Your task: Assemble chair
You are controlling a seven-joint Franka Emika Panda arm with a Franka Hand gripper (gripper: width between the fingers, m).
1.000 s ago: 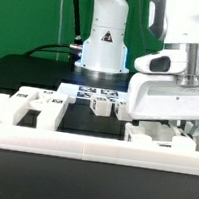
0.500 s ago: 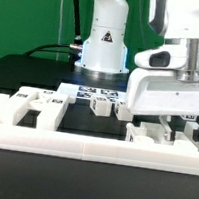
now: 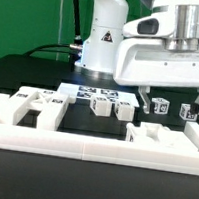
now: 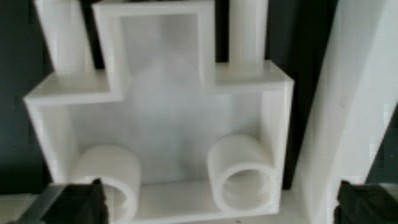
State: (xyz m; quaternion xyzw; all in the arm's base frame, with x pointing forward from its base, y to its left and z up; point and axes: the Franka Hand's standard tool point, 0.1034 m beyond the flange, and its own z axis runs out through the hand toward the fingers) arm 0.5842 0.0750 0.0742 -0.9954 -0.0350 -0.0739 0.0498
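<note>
My gripper [image 3: 173,105] hangs open above the right end of the table, its dark fingers [image 3: 146,97] spread wide with nothing between them. Below it lies a white chair piece [image 3: 167,137], with two tagged ends [image 3: 162,106] standing behind it. In the wrist view this piece [image 4: 169,95] is a hollow stepped panel with two round pegs [image 4: 244,170], and my gripper [image 4: 217,205] straddles it without touching. A long white bar [image 4: 338,110] lies beside it. A slotted chair panel [image 3: 37,103] rests at the exterior view's left. Two small tagged blocks [image 3: 100,106] sit mid-table.
The low white border rail [image 3: 82,142] runs along the front of the table. The marker board [image 3: 93,91] lies flat behind the small blocks. The arm's white base [image 3: 102,42] stands at the back, before a green wall.
The gripper has opened, let go of the white piece at the right, and risen clear above it. The piece stays on the table.
</note>
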